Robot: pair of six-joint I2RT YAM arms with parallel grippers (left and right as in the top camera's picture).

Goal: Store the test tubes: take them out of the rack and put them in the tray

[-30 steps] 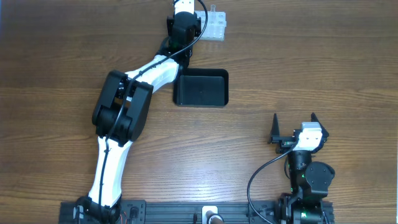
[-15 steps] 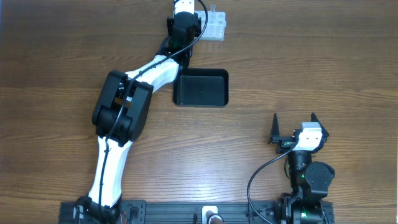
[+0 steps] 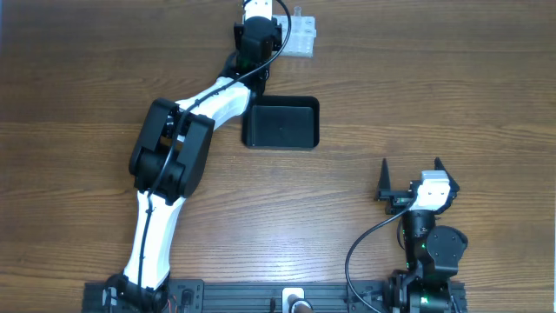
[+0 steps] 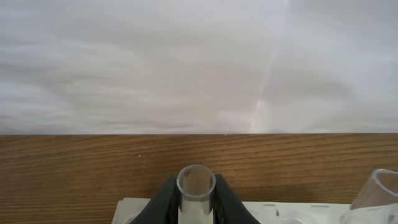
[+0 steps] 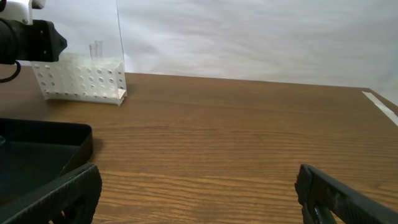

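The left gripper (image 4: pixel 196 200) clamps a tube (image 4: pixel 196 181), apparently seated in the rack (image 3: pixel 301 36) beyond the tray (image 3: pixel 281 123). The right gripper (image 3: pixel 411 176) sits spread wide, well apart.

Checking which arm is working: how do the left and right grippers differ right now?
The left gripper is shut on a test tube at the rack; the right gripper is open and empty. The left gripper is far out beyond the tray; the right gripper sits near its base. Both have black fingers.
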